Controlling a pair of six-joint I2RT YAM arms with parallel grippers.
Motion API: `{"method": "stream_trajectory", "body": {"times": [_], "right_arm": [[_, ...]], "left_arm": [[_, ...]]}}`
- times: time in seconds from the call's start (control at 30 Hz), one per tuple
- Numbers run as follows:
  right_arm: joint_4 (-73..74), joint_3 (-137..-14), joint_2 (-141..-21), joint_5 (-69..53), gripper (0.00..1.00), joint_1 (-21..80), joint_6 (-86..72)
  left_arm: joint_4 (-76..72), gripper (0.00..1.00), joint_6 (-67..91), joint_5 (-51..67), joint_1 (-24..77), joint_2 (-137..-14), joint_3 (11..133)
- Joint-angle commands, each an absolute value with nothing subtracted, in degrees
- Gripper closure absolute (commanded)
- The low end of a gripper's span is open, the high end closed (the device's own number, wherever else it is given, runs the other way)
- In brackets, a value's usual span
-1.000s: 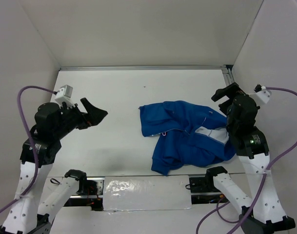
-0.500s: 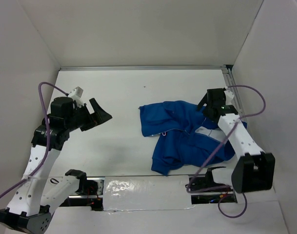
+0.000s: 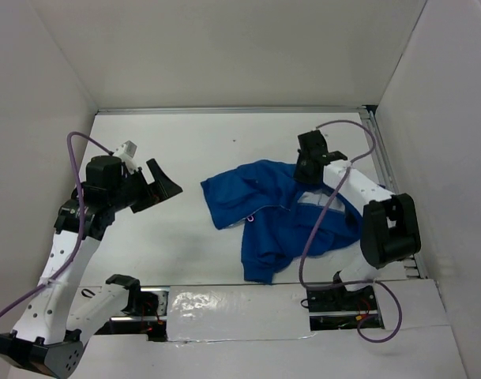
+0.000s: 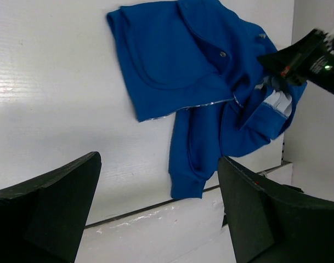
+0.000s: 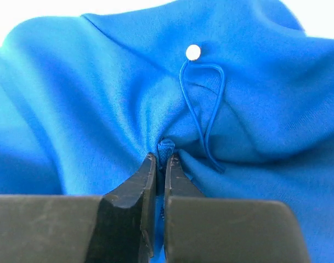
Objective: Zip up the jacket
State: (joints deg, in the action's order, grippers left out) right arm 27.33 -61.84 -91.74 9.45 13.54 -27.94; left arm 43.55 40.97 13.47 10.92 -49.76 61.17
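The left arm [image 3: 65, 249] is raised and bent at the elbow, with its wrist turned toward the middle. The left jaws are held wide apart and nothing is touched by them. The right arm [image 3: 357, 186] is stretched forward and to the left, low down. The right jaws are pressed together on a small fold of the jacket [image 5: 101, 98].

The jacket [image 5: 90, 93] is soft blue knit cloth with a slight sheen. The fingers [image 5: 136, 189] are matt black plastic; the desk [image 4: 46, 82] is white, faintly ribbed.
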Motion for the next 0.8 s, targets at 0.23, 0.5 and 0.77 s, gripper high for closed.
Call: {"method": "stream_trajectory", "body": {"times": [0.23, 0.5, 0.77], "right_arm": [[20.39, -83.39, -68.21, 8.44, 1.00, 32.68, -14.87], [22.23, -104.92, -64.07, 11.51, 1.00, 46.30, -5.02], [25.31, -123.30, -69.34, 24.83, 1.00, 60.20, 2.46]], "left_arm": [[42.53, 0.01, 42.19, 14.42, 11.16, -48.51, 60.29], [45.70, 0.01, 43.24, 12.57, 11.07, -47.64, 62.93], [47.55, 0.01, 43.33, 11.61, 11.16, -43.16, 64.60]]}}
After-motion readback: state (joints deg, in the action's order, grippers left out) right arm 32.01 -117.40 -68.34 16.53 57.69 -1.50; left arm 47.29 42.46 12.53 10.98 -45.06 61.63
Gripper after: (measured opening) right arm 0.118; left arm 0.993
